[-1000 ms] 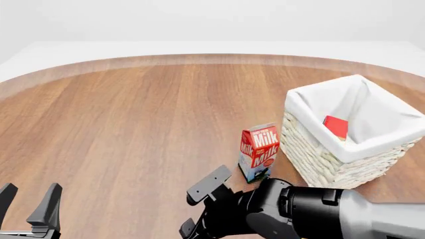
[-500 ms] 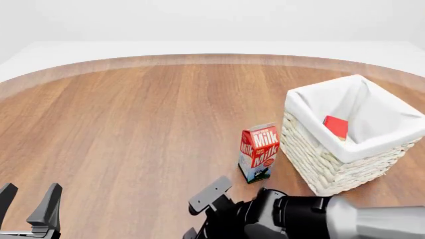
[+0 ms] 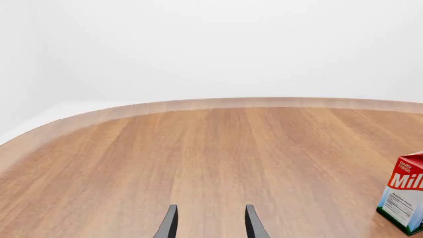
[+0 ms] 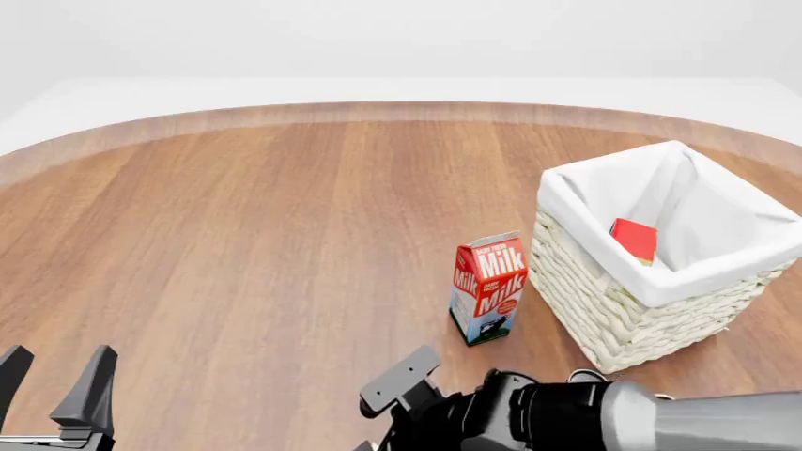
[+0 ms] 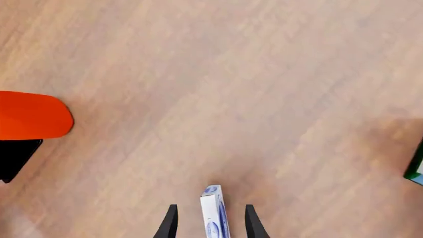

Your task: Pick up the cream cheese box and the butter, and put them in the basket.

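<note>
Wooden table (image 5: 218, 89), white-blue cream cheese box (image 5: 213, 215) edge-on between fingers (image 5: 169, 223).

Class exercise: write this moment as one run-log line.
red butter carton: in wicker basket | white-blue cream cheese box: between right gripper fingers, open | left gripper: open, empty

front view looks forward and down over the table (image 4: 251, 235); left wrist looks low across it, right wrist straight down; front and left share the milk carton (image 4: 487, 287).

Round wooden table (image 4: 251, 235), plain white wall (image 4: 401, 38), even light
</note>
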